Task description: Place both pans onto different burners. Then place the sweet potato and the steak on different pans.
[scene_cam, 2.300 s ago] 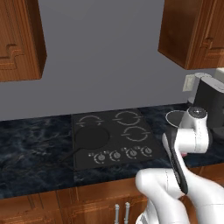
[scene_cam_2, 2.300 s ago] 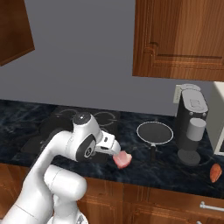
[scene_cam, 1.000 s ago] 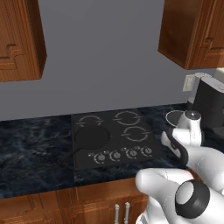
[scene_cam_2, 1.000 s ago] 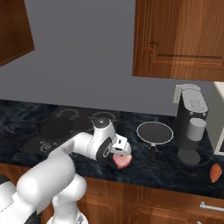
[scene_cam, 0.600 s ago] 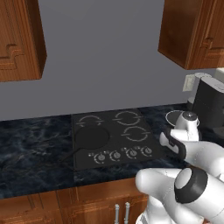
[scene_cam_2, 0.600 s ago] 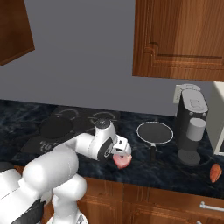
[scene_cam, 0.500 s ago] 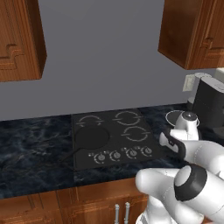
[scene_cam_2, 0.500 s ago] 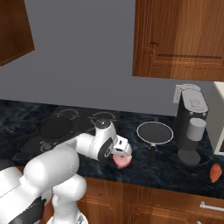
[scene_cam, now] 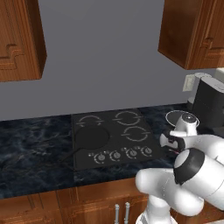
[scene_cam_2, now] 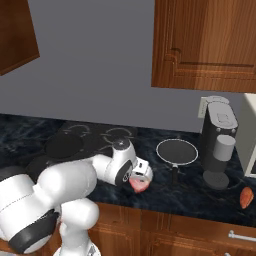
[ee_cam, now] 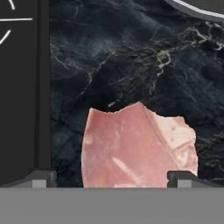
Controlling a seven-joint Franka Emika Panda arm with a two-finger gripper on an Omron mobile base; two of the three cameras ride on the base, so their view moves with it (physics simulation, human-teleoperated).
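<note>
On the left of the dark marbled counter (scene_cam: 30, 144) lies the black glass cooktop (scene_cam: 114, 138), and the all-black pan (scene_cam: 91, 137) sits on its front left burner (scene_cam_2: 64, 145), its thin handle reaching toward the front edge. The other three burners (scene_cam: 127, 117) are bare ring outlines. Right of the cooktop, the gripper (scene_cam_2: 142, 176) hangs low over the counter with the steak (scene_cam_2: 138, 184) directly beneath it. In the hand view the steak (ee_cam: 138, 148) lies flat on the marble between the two fingertips (ee_cam: 40, 177), which stand spread wide to either side and hold nothing; whether they touch the meat cannot be told. Just past the steak, the silver-rimmed pan (scene_cam_2: 177, 152) rests on the counter, handle pointing forward. Further right stands a dark coffee machine (scene_cam_2: 220, 145), and the sweet potato (scene_cam_2: 245, 197) lies near the counter's front edge at the far right
</note>
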